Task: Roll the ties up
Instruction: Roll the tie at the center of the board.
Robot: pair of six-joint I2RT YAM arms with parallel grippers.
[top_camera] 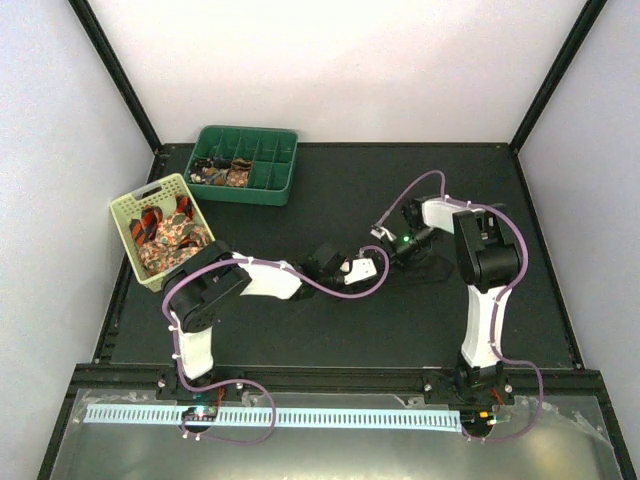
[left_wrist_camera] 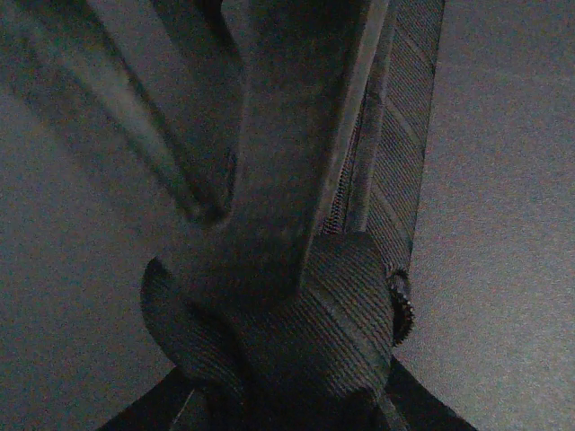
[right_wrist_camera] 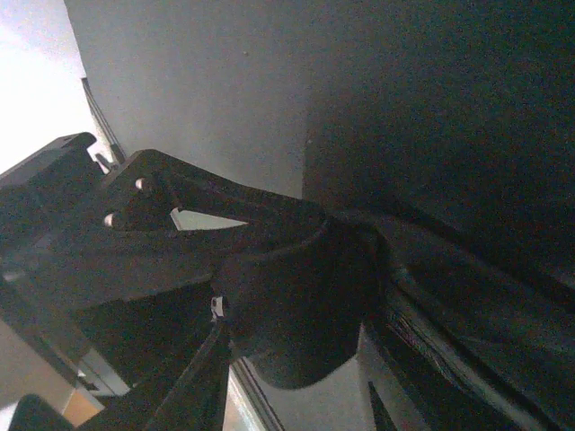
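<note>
Left hand (left_wrist_camera: 225,242) gripping dark tie (left_wrist_camera: 346,305), roll half hidden, tail cropped

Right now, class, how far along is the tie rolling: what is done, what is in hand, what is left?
Done: a few rolled ties sit in the tray's left compartments; the others look empty. In hand: a dark tie, part-rolled at the left gripper, its tail not yet wound in. Left: finishing that roll, then the loose ties heaped in the basket.
</note>
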